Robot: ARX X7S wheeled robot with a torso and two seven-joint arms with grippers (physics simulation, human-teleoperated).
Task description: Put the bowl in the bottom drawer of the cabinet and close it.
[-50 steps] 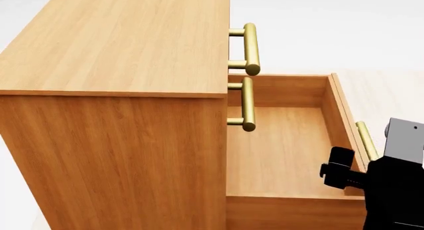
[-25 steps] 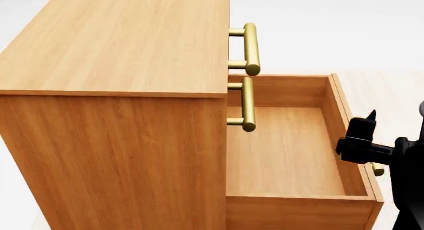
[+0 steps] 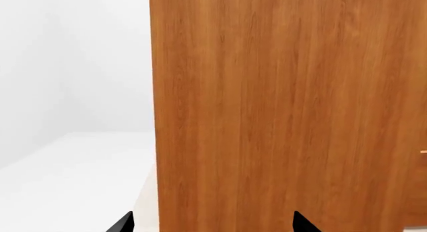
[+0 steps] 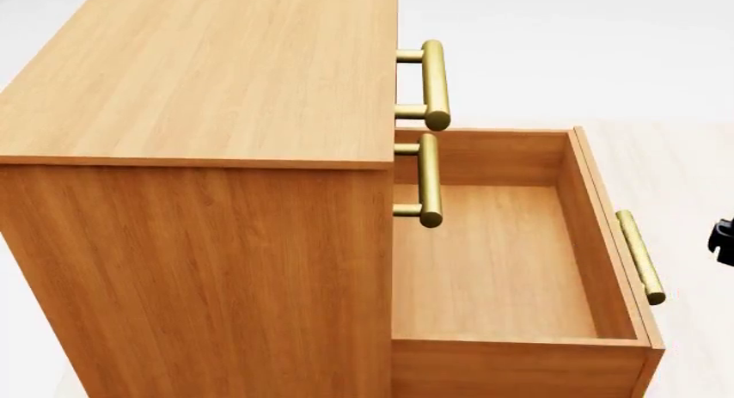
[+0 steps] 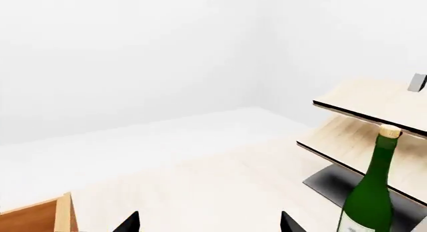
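The bottom drawer (image 4: 504, 260) of the cabinet (image 4: 195, 157) stands pulled out to the right, bare inside; I can't see the bowl anywhere. My left gripper (image 3: 212, 223) faces the cabinet's side, tips apart, holding nothing. My right gripper (image 5: 208, 223), likewise spread and empty, looks toward a green bottle (image 5: 370, 192) by a pale rack (image 5: 373, 117).

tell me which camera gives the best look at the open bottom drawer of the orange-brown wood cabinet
The head view: the wide orange-brown wooden bottom drawer shows pulled out and empty, brass bar handle included. The right wrist view catches only a wooden corner, probably the drawer's; the left wrist view shows only a sliver of it at the right edge.
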